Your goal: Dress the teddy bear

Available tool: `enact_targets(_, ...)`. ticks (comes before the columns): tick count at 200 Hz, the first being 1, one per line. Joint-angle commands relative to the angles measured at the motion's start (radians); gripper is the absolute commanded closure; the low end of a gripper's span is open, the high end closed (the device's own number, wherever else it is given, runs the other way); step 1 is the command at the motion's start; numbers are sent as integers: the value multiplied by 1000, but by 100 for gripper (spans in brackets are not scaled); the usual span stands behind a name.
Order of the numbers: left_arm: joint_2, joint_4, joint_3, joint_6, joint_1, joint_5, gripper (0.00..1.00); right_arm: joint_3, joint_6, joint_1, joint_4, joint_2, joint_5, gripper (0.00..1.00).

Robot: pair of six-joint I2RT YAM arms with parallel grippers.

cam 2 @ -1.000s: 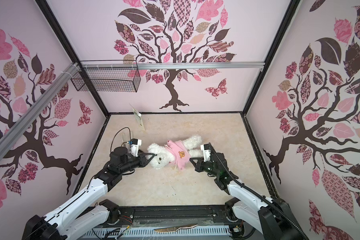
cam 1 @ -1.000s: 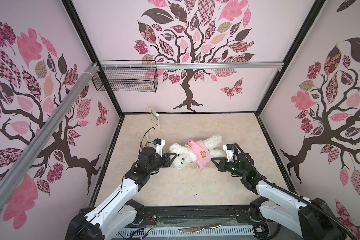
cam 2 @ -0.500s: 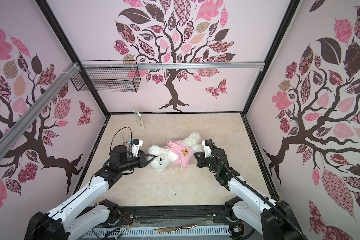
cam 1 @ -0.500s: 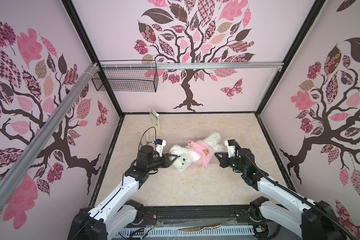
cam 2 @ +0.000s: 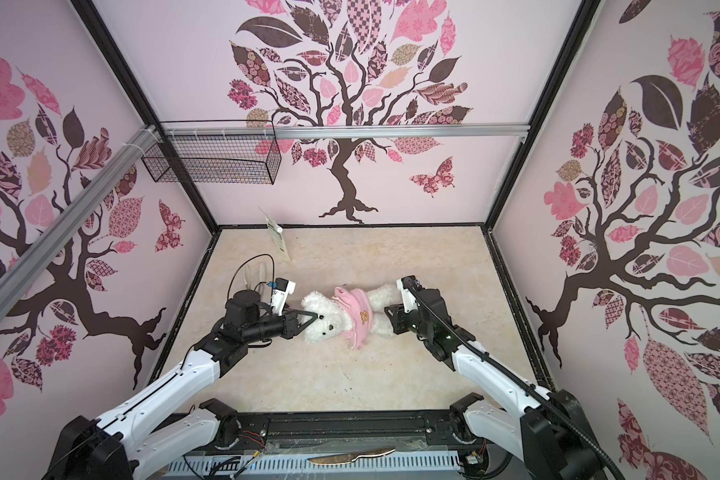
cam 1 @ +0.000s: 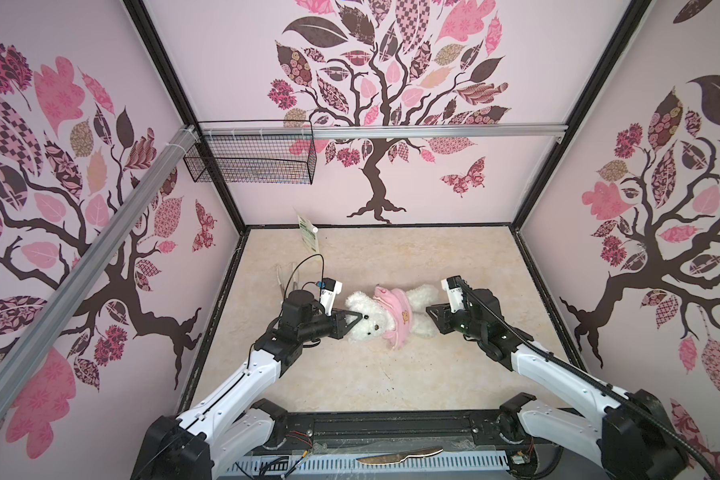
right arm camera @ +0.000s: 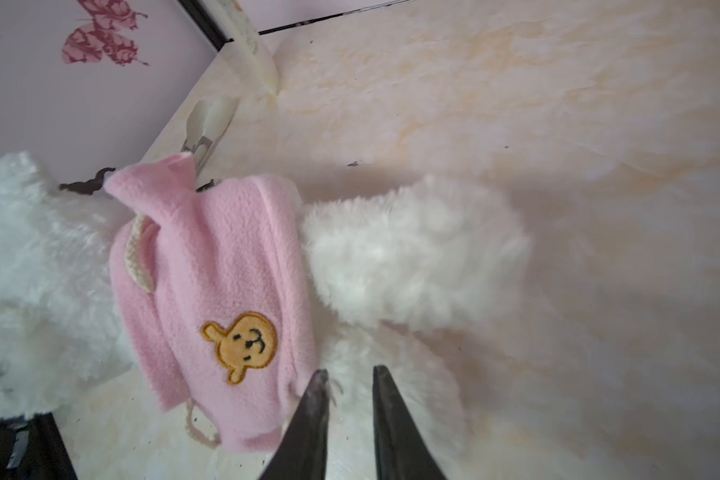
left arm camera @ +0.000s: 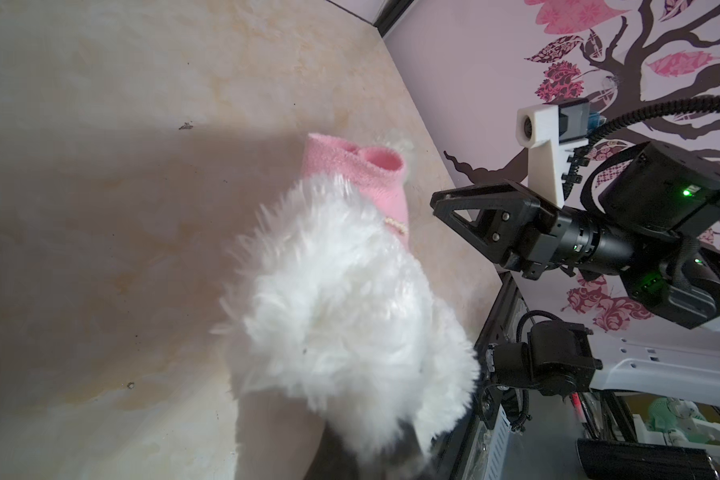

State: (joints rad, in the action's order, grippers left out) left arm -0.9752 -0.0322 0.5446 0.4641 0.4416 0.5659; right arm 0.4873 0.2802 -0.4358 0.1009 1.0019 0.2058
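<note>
- White plush, the teddy bear (cam 1: 371, 324) lies mid-table (cam 1: 350, 374) between both arms, with its head toward the left one and its legs toward the right.
- A pink hoodie (cam 1: 398, 311) wraps its torso.
- The left gripper (cam 1: 352, 319) is pinched together on the head fur.
- The right gripper (right arm camera: 348, 374) has its jaws slightly apart by the hoodie's hem, over a leg.

Teddy bear (cam 1: 377, 324) lies on the table (cam 1: 391, 257) between left gripper (cam 1: 353, 318) and right gripper (cam 1: 430, 312).
</note>
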Motion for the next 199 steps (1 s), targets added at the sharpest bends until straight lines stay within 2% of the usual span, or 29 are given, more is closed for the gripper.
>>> enact_targets(1, 52, 17, 20, -180, 7, -19, 100, -23, -15, 2, 27, -145, -46, 72)
enact_targets(13, 63, 13, 13, -236, 14, -19, 100, -54, -4, -1, 135, -184, 95, 68)
enact_targets(27, 84, 50, -10, -291, 29, 5, 100, -59, 37, -6, 233, -156, 261, 66)
enact_targets(43, 119, 97, -39, -366, 43, 50, 100, -19, 62, -11, 242, -75, 362, 63)
enact_targets(73, 194, 47, -44, -617, 73, 77, 100, 21, 88, -7, 228, -11, 340, 61)
enact_targets(91, 225, 6, -44, -716, 87, 51, 100, 43, 122, 11, 223, 27, 398, 60)
enact_targets(115, 236, 23, -51, -726, 89, 66, 100, 30, 185, 41, 305, 62, 515, 60)
enact_targets(146, 234, 20, -52, -728, 93, 73, 100, 26, 186, 42, 342, 76, 544, 63)
enact_targets(162, 237, 12, -53, -733, 94, 72, 100, 36, 183, 42, 343, 91, 549, 70)
enact_targets(184, 240, -1, -52, -735, 95, 60, 100, 47, 179, 43, 321, 103, 524, 86)
enact_targets(199, 246, -5, -54, -736, 94, 47, 100, 52, 168, 57, 263, 100, 472, 91)
